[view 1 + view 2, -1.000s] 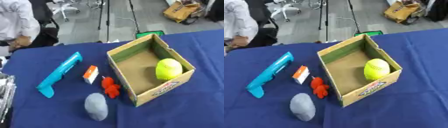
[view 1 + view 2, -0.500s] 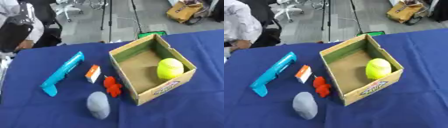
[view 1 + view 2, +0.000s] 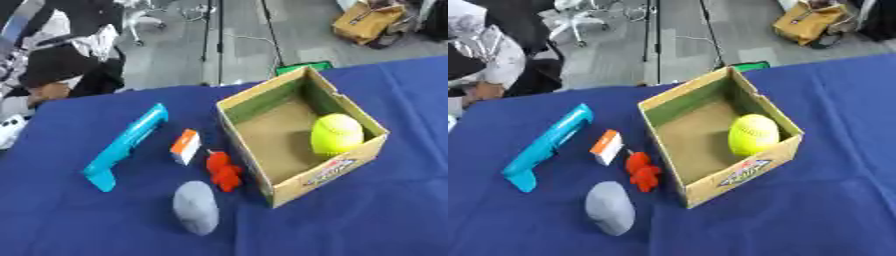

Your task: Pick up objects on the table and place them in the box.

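An open cardboard box [image 3: 333, 171] stands askew on the blue tablecloth, right of centre. A yellow-green ball [image 3: 337, 134] lies inside it against the right wall. Left of the box lie a red toy [image 3: 224, 171], a small white and orange carton [image 3: 185, 146], a long light-blue tool [image 3: 127, 145] and a grey oval object [image 3: 195, 207]. The red toy almost touches the box's left wall. My left hand shows at the upper left in both views.
A green object [image 3: 306, 67] sits just past the table's far edge behind the box. A white thing [image 3: 9, 131] shows at the left edge. A seated person and office chairs are beyond the far left corner. Bare blue cloth [image 3: 833, 215] spreads right of the box.
The whole picture has shifted, so the camera has moved. A silvery part at the lower left edge one second ago no longer shows. The objects keep their places on the cloth.
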You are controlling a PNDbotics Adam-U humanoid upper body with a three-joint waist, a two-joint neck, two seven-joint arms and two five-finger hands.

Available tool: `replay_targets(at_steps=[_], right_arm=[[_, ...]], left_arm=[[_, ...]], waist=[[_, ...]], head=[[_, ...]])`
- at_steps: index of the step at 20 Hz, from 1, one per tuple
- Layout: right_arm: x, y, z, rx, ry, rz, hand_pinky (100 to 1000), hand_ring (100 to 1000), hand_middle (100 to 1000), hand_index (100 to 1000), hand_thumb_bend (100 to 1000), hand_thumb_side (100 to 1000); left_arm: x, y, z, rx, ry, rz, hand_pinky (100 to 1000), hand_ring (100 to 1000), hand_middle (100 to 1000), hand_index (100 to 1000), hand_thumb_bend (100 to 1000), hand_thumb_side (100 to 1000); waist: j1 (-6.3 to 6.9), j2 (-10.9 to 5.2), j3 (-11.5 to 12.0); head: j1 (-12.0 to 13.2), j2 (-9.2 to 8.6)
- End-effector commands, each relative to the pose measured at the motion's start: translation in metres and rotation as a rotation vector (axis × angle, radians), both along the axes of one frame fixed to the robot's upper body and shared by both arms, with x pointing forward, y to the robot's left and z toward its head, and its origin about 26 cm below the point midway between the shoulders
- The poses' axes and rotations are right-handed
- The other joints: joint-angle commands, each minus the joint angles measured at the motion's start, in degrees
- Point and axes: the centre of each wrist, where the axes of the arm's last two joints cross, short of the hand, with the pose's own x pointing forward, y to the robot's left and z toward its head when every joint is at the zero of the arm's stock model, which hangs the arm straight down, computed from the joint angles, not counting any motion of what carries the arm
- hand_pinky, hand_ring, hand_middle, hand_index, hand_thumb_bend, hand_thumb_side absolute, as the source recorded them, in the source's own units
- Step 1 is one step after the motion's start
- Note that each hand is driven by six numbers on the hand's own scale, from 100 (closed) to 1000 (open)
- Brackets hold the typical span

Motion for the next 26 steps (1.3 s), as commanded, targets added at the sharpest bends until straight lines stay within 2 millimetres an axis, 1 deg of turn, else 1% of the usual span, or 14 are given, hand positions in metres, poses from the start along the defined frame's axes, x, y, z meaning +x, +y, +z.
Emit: replay_targets(at_steps=[1, 8, 9, 10, 11, 12, 13, 14, 15, 16, 17, 18, 19, 26], right_arm=[[-0.003, 0.0, 0.013, -0.039, -0.036, -0.015, 860, 778, 524, 681, 100, 483], [-0.003, 0.001, 0.014, -0.048, -0.035, -0.01, 860, 778, 523, 673, 100, 483], [-0.003, 0.001, 0.014, -0.048, -0.035, -0.01, 860, 778, 523, 671, 100, 482], [-0.003, 0.001, 0.014, -0.048, -0.035, -0.01, 860, 778, 523, 671, 100, 482], [-0.003, 0.001, 0.014, -0.048, -0.035, -0.01, 860, 778, 523, 668, 100, 483], [-0.003, 0.001, 0.014, -0.048, -0.035, -0.009, 860, 778, 523, 668, 100, 483], [-0.003, 0.001, 0.015, -0.049, -0.035, -0.009, 860, 777, 523, 663, 100, 483], [-0.003, 0.001, 0.015, -0.049, -0.035, -0.009, 860, 777, 523, 663, 100, 483], [-0.003, 0.001, 0.014, -0.048, -0.035, -0.009, 860, 777, 523, 657, 100, 482], [-0.003, 0.0, 0.014, -0.047, -0.035, -0.01, 860, 777, 523, 657, 100, 482], [-0.003, 0.0, 0.014, -0.047, -0.035, -0.01, 860, 777, 522, 651, 100, 483], [-0.004, 0.0, 0.014, -0.047, -0.034, -0.011, 860, 777, 522, 651, 100, 483], [-0.004, 0.0, 0.014, -0.048, -0.034, -0.011, 860, 773, 522, 646, 100, 483], [-0.003, 0.0, 0.014, -0.046, -0.034, -0.011, 860, 770, 517, 629, 100, 482]], left_arm=[[0.003, 0.006, 0.01, 0.102, 0.028, 0.05, 1000, 1000, 1000, 1000, 328, 509], [0.023, 0.016, 0.004, 0.335, 0.196, 0.163, 1000, 1000, 1000, 1000, 419, 621], [0.027, 0.018, 0.001, 0.349, 0.234, 0.173, 1000, 1000, 1000, 1000, 537, 676], [0.03, 0.02, -0.001, 0.359, 0.269, 0.182, 1000, 1000, 1000, 1000, 537, 676], [0.034, 0.022, -0.004, 0.361, 0.315, 0.195, 1000, 1000, 1000, 1000, 665, 698], [0.038, 0.024, -0.006, 0.357, 0.364, 0.206, 1000, 1000, 1000, 1000, 665, 698], [0.041, 0.026, -0.008, 0.351, 0.414, 0.222, 1000, 1000, 1000, 1000, 702, 789], [0.044, 0.028, -0.009, 0.343, 0.461, 0.24, 1000, 1000, 1000, 1000, 702, 789], [0.048, 0.031, -0.011, 0.327, 0.511, 0.254, 1000, 1000, 1000, 1000, 659, 869], [0.051, 0.033, -0.014, 0.301, 0.562, 0.258, 1000, 1000, 1000, 1000, 659, 869], [0.054, 0.035, -0.016, 0.272, 0.608, 0.254, 1000, 1000, 1000, 1000, 572, 818], [0.057, 0.038, -0.018, 0.239, 0.652, 0.246, 1000, 1000, 1000, 1000, 572, 818], [0.059, 0.041, -0.021, 0.211, 0.689, 0.234, 1000, 1000, 1000, 1000, 518, 813], [0.074, 0.059, -0.044, 0.04, 0.8, 0.186, 1000, 1000, 1000, 1000, 473, 852]], waist=[[-0.2, -1.21, -0.02], [0.47, -1.64, -0.16], [0.52, -1.69, -0.16], [0.55, -1.73, -0.16], [0.55, -1.76, -0.16], [0.55, -1.8, -0.16], [0.54, -1.82, -0.17], [0.53, -1.84, -0.2], [0.52, -1.83, -0.24], [0.5, -1.83, -0.28], [0.48, -1.81, -0.31], [0.47, -1.8, -0.33], [0.46, -1.78, -0.32], [0.55, -1.53, -0.17]], head=[[0.15, 0.24], [0.11, 0.14], [0.14, 0.08], [0.17, 0.03], [0.19, -0.08], [0.2, -0.14], [0.22, -0.23], [0.26, -0.29], [0.32, -0.43], [0.38, -0.53], [0.4, -0.65], [0.42, -0.72], [0.45, -0.79], [0.65, -1.0]])
